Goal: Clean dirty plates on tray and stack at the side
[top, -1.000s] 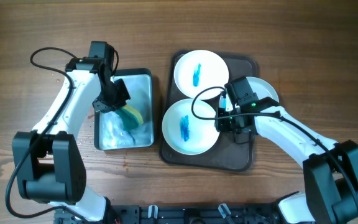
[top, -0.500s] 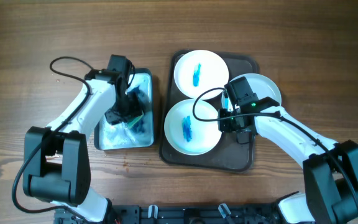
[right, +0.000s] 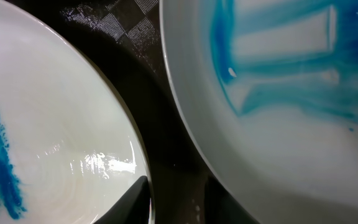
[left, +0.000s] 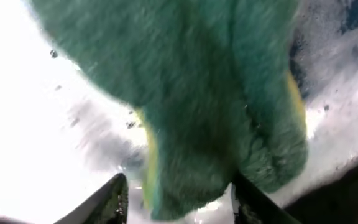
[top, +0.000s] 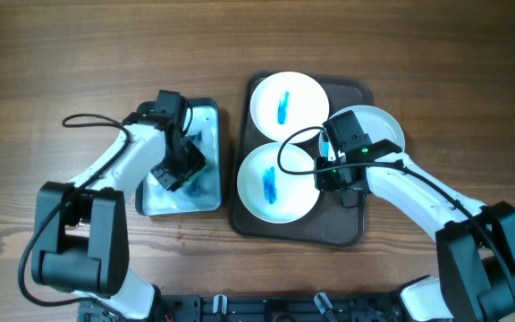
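I read the left fingers (left: 107, 202) open around the green sponge (left: 216, 112) down in the water tub (top: 173, 204) (yellow backing showing), the right fingers (right: 138, 205) spread apart above the tray (right: 166, 124) between two blue-smeared plates (right: 278, 124).

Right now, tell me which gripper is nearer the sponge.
Left. The left gripper is in the pan with the sponge between its fingers; the right gripper is off at the tray, down between two plates.
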Controlling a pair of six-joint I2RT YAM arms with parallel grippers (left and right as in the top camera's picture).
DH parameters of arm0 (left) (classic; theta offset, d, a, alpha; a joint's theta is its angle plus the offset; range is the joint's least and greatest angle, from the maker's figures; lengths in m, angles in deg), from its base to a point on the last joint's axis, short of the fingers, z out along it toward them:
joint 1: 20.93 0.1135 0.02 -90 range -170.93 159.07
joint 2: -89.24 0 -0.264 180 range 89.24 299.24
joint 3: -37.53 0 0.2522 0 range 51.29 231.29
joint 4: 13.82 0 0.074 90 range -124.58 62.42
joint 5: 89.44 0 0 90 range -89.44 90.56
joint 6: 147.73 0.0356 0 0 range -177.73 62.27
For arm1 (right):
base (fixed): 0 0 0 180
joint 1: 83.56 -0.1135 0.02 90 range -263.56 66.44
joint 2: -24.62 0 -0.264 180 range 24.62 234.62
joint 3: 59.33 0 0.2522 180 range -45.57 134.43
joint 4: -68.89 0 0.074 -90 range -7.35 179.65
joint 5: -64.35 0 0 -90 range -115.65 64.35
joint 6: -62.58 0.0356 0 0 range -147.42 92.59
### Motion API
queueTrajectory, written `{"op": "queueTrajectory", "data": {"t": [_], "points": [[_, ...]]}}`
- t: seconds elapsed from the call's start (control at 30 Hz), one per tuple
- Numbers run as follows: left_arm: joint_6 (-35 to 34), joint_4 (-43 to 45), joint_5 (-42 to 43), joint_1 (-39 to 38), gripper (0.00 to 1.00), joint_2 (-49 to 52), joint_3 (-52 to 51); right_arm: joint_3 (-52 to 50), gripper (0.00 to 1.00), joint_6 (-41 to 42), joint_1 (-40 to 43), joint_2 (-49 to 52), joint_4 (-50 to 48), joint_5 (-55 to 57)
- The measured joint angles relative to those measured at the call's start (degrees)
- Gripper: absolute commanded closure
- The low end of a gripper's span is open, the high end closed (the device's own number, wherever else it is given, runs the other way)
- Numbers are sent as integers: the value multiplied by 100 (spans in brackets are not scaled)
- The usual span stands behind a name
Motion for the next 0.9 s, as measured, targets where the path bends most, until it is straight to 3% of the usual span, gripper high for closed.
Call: {"op": "queueTrajectory", "data": {"t": [0.27, 0.43, 0.53, 0.57, 0.73, 0.9], "points": [[-22, -186, -111, 203, 35, -404, 87, 0, 66, 7, 2, 0, -7, 2], [-20, 562, -415, 96, 32, -389, -42, 0, 66, 7, 2, 0, -107, 4], [-26, 1043, -470, 2, 50, -348, -238, 0, 66, 7, 2, 0, -120, 20], [-59, 1123, -481, -26, 62, -299, -291, 0, 66, 7, 2, 0, -118, 20], [-31, 1139, -516, -42, 96, -109, -332, -7, 66, 7, 2, 0, -127, 15], [190, 1021, -546, -42, 96, -105, -332, -131, 67, 7, 2, 0, -205, 13]]}}
